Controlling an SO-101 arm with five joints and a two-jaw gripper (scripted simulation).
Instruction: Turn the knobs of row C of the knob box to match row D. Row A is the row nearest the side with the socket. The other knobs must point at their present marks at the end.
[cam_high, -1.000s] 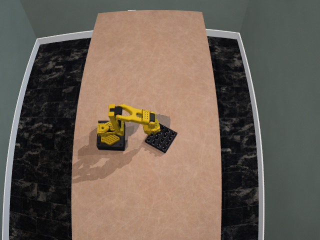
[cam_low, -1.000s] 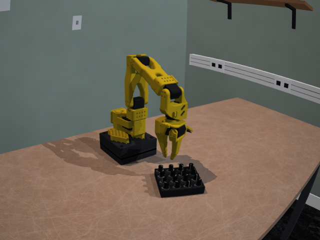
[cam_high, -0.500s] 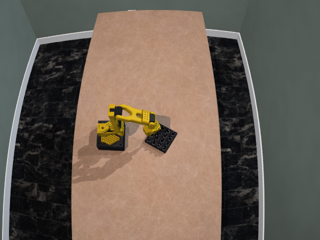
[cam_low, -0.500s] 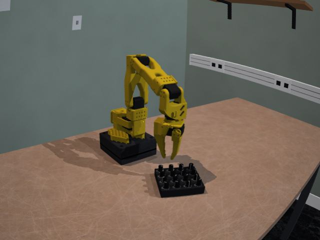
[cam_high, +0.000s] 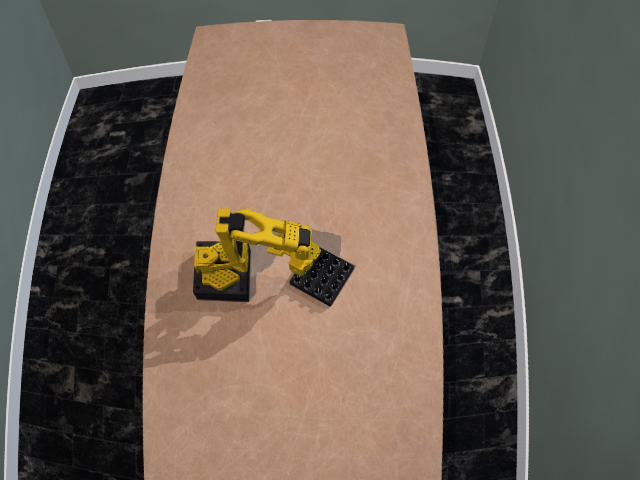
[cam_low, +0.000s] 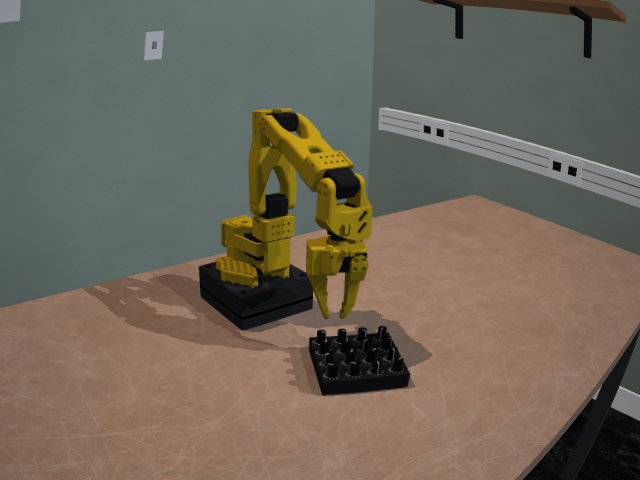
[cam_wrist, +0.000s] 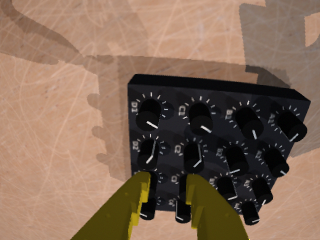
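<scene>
The knob box (cam_low: 360, 361) sat flat on the tabletop (cam_low: 465, 289), just beside the arm's black base (cam_low: 255, 299) and nearer the tabletop's right long edge in the top view, well away from both short ends. The gripper (cam_low: 333, 314) hung point-down above the box's edge nearest the base, its jaws drawn narrow with nothing between them. In the wrist view its fingers straddled the nearest row of knobs (cam_wrist: 194, 160), so the box lay straight below and slightly ahead. Judging from this, the coming move depended on lining up over one knob and descending. The labels beside the knobs were visible, so I could tell which row was C. The pointer marks were clear enough to compare.
</scene>
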